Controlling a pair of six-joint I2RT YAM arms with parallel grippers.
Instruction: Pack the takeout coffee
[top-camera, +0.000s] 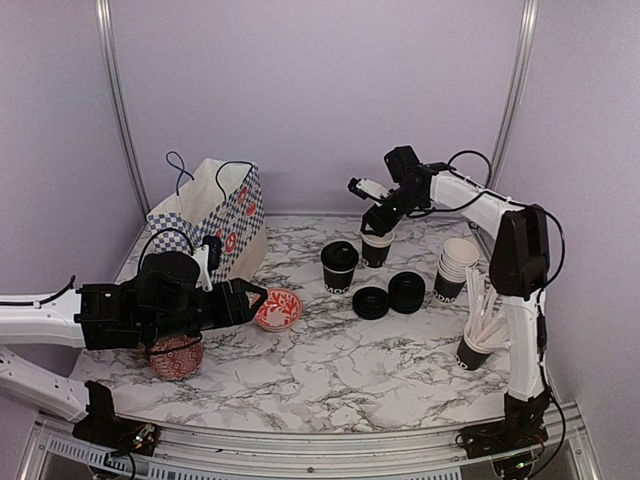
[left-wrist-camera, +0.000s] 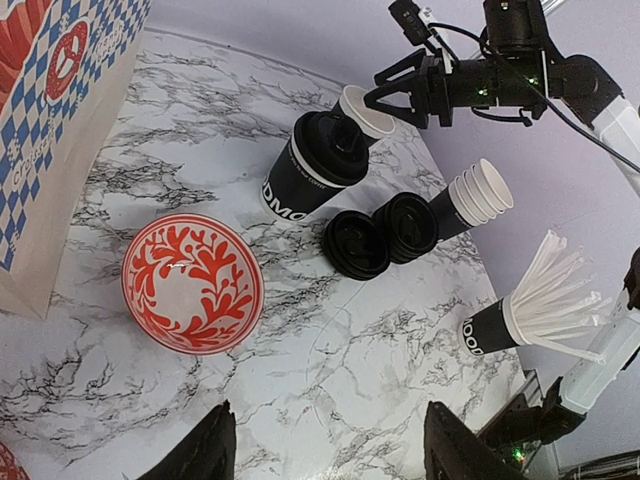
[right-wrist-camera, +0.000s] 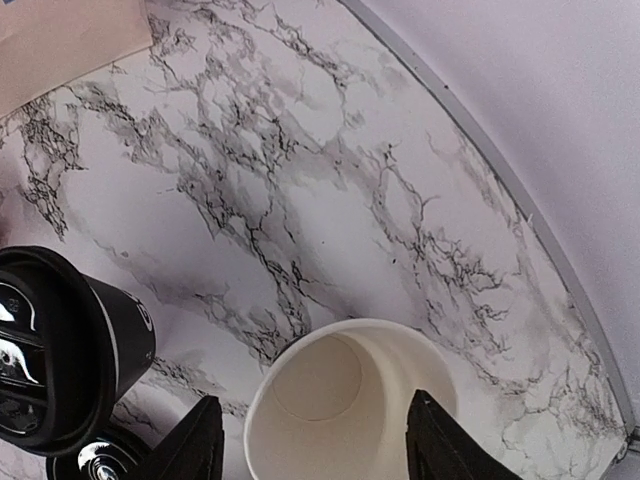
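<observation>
A lidded black coffee cup (top-camera: 340, 266) stands mid-table; it also shows in the left wrist view (left-wrist-camera: 318, 165) and the right wrist view (right-wrist-camera: 55, 350). Just behind it stands an open black cup (top-camera: 375, 247) with a cream inside (right-wrist-camera: 350, 410) and no lid. My right gripper (top-camera: 379, 222) is open just above this cup, its jaws either side of the rim (right-wrist-camera: 315, 405). My left gripper (top-camera: 250, 298) is open and empty, well above bare marble (left-wrist-camera: 328, 425) beside a red patterned bowl (left-wrist-camera: 192, 283).
Two stacks of black lids (top-camera: 390, 295) lie right of the lidded cup. A stack of empty cups (top-camera: 457, 266) and a cup of white straws (top-camera: 478, 338) stand at the right. A checked paper bag (top-camera: 215, 215) stands back left. A second red bowl (top-camera: 176, 358) sits under my left arm.
</observation>
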